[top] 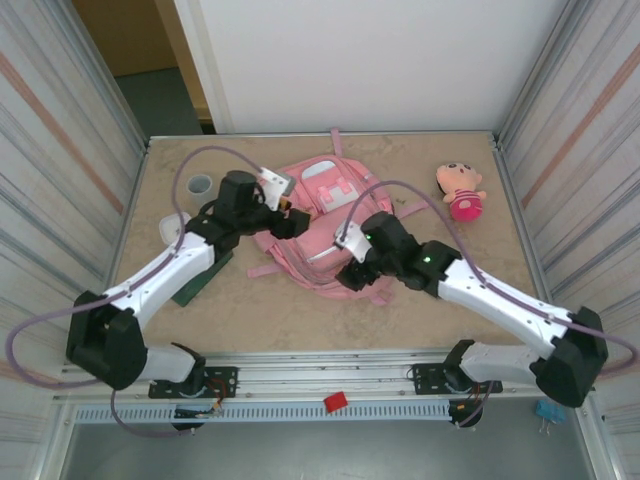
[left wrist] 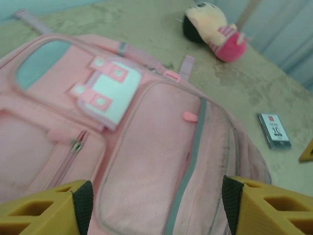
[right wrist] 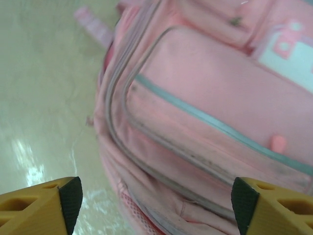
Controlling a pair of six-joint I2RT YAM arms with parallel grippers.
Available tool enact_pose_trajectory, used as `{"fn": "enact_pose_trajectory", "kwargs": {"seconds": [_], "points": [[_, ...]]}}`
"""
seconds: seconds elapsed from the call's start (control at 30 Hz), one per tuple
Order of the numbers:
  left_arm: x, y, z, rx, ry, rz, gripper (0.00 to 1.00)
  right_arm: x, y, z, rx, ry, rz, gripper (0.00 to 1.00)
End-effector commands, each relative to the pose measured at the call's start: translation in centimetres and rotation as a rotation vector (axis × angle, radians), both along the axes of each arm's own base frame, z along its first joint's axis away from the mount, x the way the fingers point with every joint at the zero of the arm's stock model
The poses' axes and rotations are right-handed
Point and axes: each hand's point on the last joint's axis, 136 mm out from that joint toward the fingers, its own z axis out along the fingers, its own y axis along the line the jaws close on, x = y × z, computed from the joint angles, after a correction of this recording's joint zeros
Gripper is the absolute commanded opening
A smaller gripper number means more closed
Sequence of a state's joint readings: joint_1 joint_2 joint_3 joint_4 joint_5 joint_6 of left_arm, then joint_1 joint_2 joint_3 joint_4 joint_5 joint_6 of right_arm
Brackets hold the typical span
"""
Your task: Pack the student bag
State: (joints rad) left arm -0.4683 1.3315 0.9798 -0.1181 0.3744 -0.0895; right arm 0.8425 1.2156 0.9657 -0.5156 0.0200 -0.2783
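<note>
Two spread, empty end effectors from above: hold the left end effector and the right end effector low over the student bag, flat in the middle of the tabletop and apparently zipped, treat opening it as the likely step, pin fabric with one and draw a zip with the other, minding the dark green flat item beneath the left arm. Through the left wrist, steer between wide yellow fingers toward the zip pull, leaving the plush doll and small card well beyond. Through the right wrist, hold parted fingers clear of the bag's side seams to avoid snagging.
</note>
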Motion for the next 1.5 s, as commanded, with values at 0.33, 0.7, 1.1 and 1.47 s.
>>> {"fn": "enact_pose_trajectory", "kwargs": {"seconds": [0.33,0.7,1.1,1.47], "points": [[-3.2,5.8,-4.6,-0.192,0.197,0.226,0.72,1.4,1.1,-9.8,-0.46,-0.083,0.4,0.85],[-4.0,7.6,-5.7,-0.143,0.169,0.299,0.71,3.7,1.3,-11.8,-0.568,-0.385,0.351,0.09],[-4.8,6.0,-5.6,-0.206,0.164,0.192,0.67,3.8,-1.1,3.2,-0.567,-0.444,0.384,0.0],[-5.3,5.8,-9.1,-0.203,0.047,0.132,0.64,5.3,-0.4,9.8,-0.457,-0.511,0.347,0.0]]}}
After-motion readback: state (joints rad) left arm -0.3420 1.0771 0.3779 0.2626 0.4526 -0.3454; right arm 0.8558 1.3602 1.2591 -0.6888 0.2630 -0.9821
